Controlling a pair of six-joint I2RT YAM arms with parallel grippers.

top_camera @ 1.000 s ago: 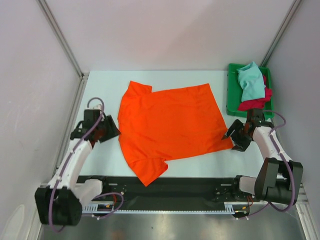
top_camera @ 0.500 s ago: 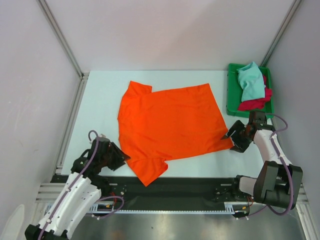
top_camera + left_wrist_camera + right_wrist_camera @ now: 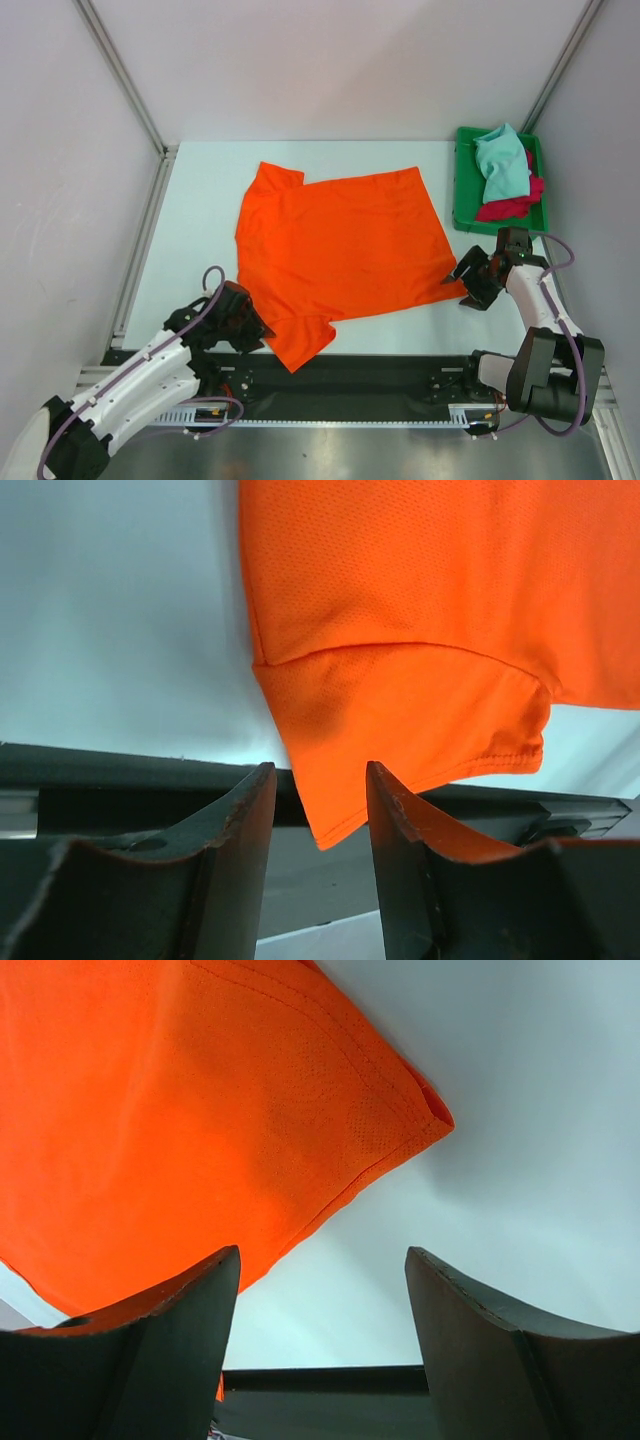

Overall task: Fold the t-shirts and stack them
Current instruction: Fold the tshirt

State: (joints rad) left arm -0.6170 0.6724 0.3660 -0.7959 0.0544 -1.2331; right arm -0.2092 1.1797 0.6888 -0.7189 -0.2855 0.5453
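We see the table (image 3: 200,200) with the orange t-shirt (image 3: 340,250) spread flat across its middle, 1 sleeve lapping over the near edge. The green tray (image 3: 462,190) at the far right holds the teal t-shirt (image 3: 500,165) atop the red t-shirt (image 3: 510,207). The left gripper (image 3: 320,780) sits at that sleeve, fingers narrowly parted, gripping nothing. The right gripper (image 3: 322,1260) gapes wide by the hem corner, empty.

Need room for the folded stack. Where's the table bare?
Bare table runs along the far edge beyond the orange t-shirt and down its left side. Crowded: the green tray holds the teal t-shirt and red t-shirt; left gripper and right gripper sit at the shirt's near corners.
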